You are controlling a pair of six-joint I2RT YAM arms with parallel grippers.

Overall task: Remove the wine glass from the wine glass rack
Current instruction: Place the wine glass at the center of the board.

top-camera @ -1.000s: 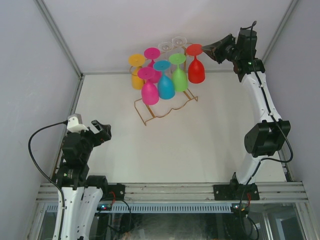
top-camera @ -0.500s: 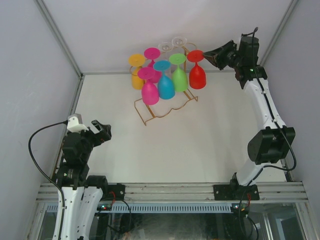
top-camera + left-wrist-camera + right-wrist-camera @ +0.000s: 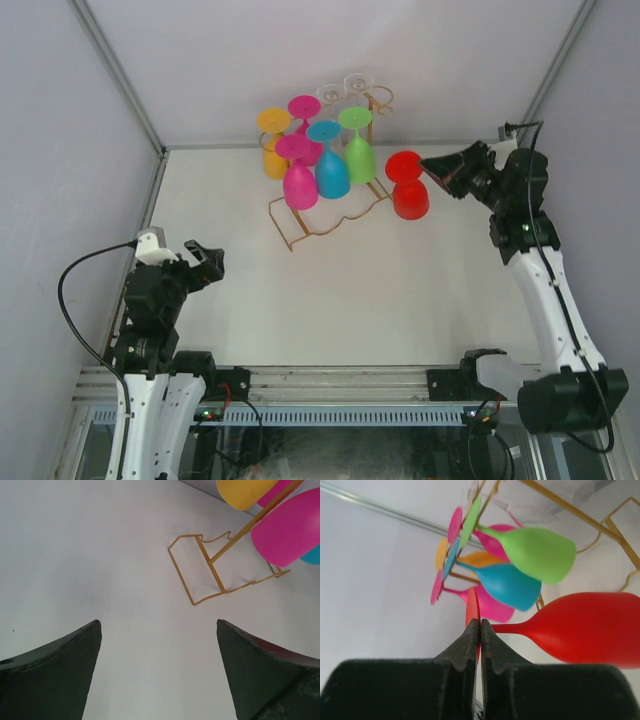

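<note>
A: Where's the red wine glass (image 3: 410, 200)?
B: Off the wine glass rack (image 3: 222, 551), at 4 o'clock of it, clear of the wire, bowl down. It doesn't touch the table (image 3: 400, 300).
A: And the right gripper (image 3: 479, 625)?
B: Pressed together on the glass's foot, pinching the disc's edge.
A: And the left gripper (image 3: 158, 630)?
B: At 8 o'clock of the table, fingers spread wide, nothing between them.
A: What's on the rack?
B: The green glass (image 3: 358, 158), blue glass (image 3: 331, 172), two pink glasses, yellow glass and two clear glasses, all hanging bowl down.
</note>
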